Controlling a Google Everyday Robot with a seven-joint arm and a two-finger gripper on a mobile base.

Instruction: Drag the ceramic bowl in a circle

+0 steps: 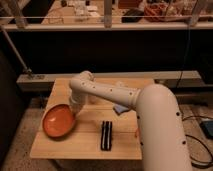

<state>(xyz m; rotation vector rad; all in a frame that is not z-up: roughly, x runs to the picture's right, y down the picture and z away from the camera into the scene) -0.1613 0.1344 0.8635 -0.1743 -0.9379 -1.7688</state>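
Reaching from the right, one white arm [150, 107] crosses one wooden table [82, 144]. One orange ceramic bowl [56, 121] sits at the table's front-left, the gripper [75, 109] at its right rim (whether it grips, I cannot tell). One black bar [106, 135] lies apart, near the front edge.

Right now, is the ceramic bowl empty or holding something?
Empty: the ceramic bowl shows only its bare orange inside, with nothing lying in it. The gripper is at the bowl's rim, on the arm's side.
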